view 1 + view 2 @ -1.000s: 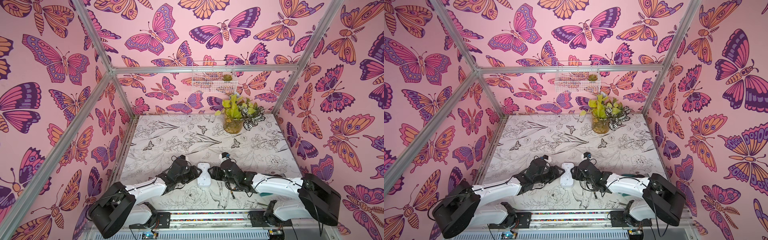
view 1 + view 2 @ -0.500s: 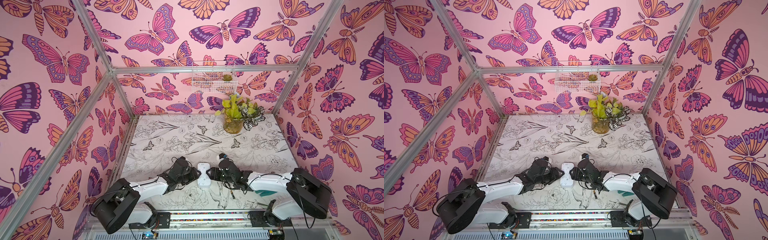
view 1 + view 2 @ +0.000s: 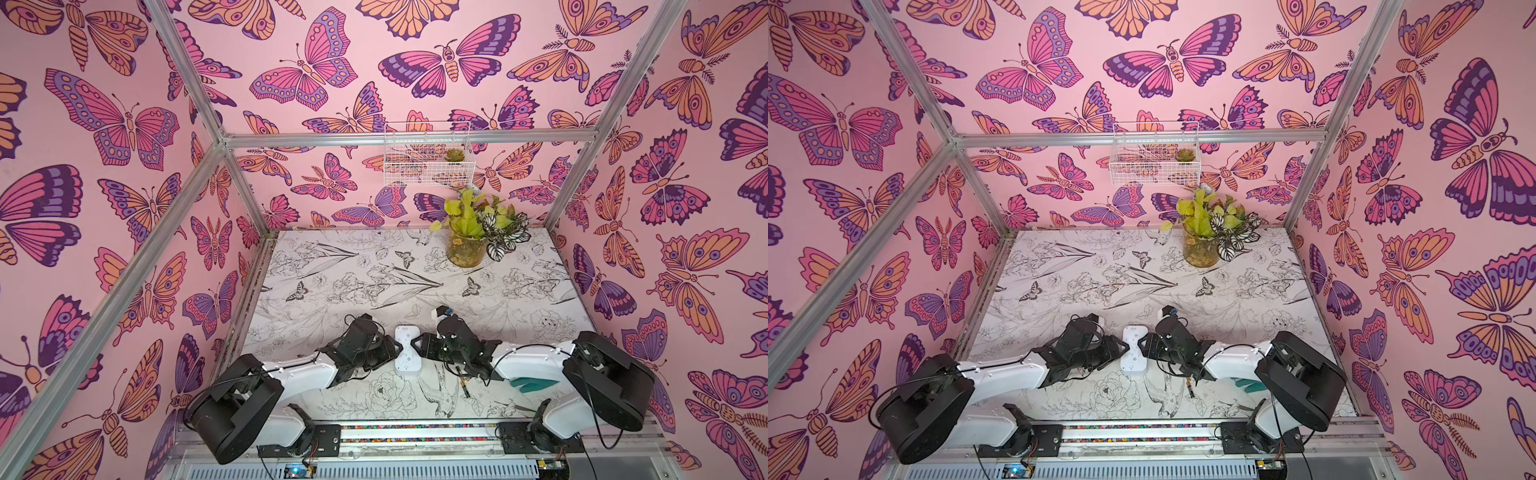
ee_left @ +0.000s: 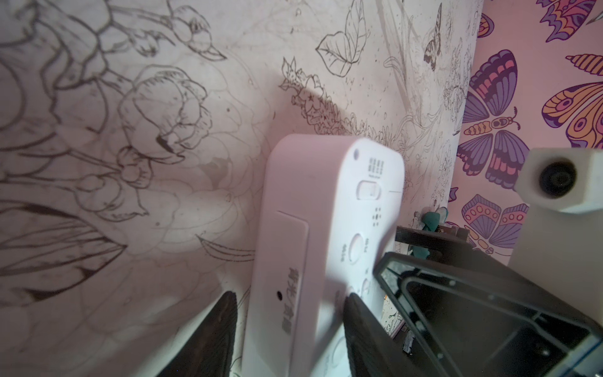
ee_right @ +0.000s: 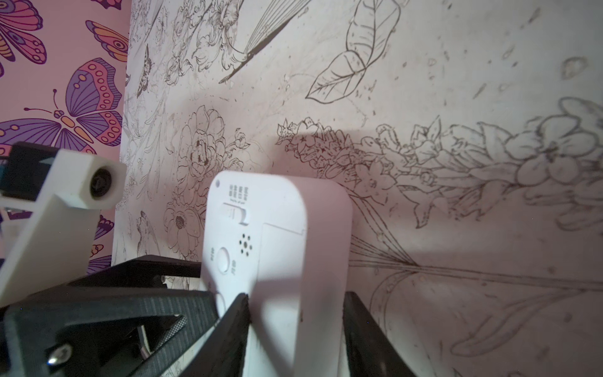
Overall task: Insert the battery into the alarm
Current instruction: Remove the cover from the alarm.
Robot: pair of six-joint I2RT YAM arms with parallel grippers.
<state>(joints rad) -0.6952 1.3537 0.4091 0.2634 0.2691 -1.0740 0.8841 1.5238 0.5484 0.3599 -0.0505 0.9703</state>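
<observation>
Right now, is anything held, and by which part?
Perhaps the alarm, at mid-length. The right gripper straddles it, still part open. The left gripper straddles it from the opposite side; whether it presses I cannot tell.

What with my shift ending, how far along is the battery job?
Done: only setup; the alarm is back up, its back cover looking shut. In hand: the left claw and right claw straddle it from opposite sides. Left: open the cover, fetch what looks like the battery lying nearby, insert it.

Inside the left pincer (image 4: 289, 295), the alarm (image 4: 326, 202) is cut off by the frame, its print blurred. Behind the right pincer (image 3: 423, 344), a teal glove (image 3: 524, 383) lies mostly hidden under the arm (image 3: 532, 360).
</observation>
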